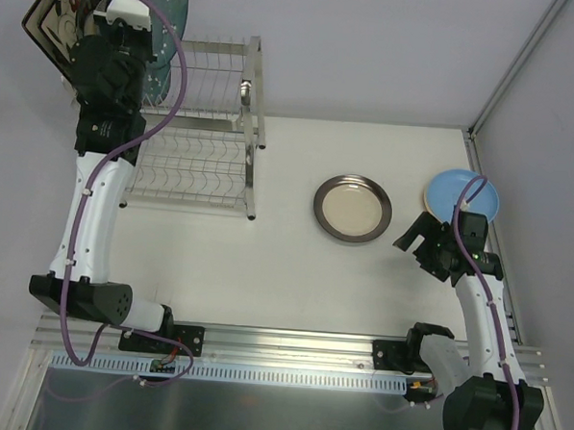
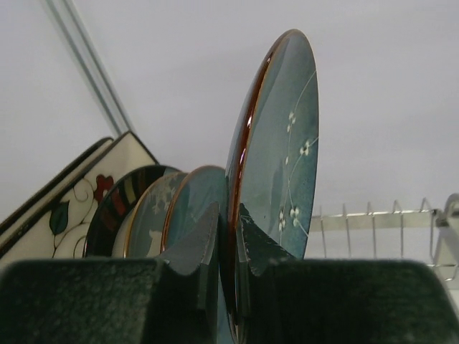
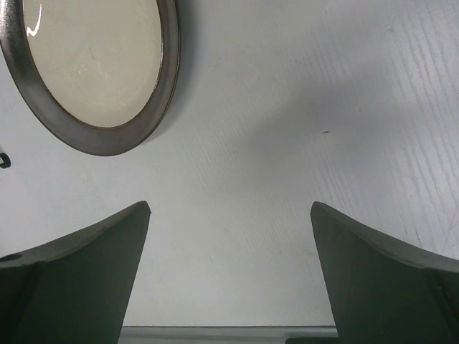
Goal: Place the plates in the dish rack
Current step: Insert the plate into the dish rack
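My left gripper (image 1: 146, 26) is shut on the rim of a dark teal glazed plate (image 1: 173, 2) and holds it upright over the far left end of the dish rack (image 1: 212, 168). In the left wrist view the fingers (image 2: 204, 236) pinch this plate (image 2: 283, 158) edge-on, with another teal plate (image 2: 188, 208), a dark striped plate (image 2: 118, 204) and a square cream floral plate (image 2: 75, 201) standing behind it. A round dark-rimmed cream plate (image 1: 353, 208) lies flat on the table. A light blue plate (image 1: 461, 196) lies at the right. My right gripper (image 1: 416, 239) is open and empty between them.
The square floral plate (image 1: 55, 15) leans at the rack's far left end. Empty wire slots (image 2: 373, 215) show to the right of the held plate. The right wrist view shows the cream plate (image 3: 90, 64) at upper left and bare table between the fingers (image 3: 107, 251). A wall rail (image 1: 511, 82) borders the right side.
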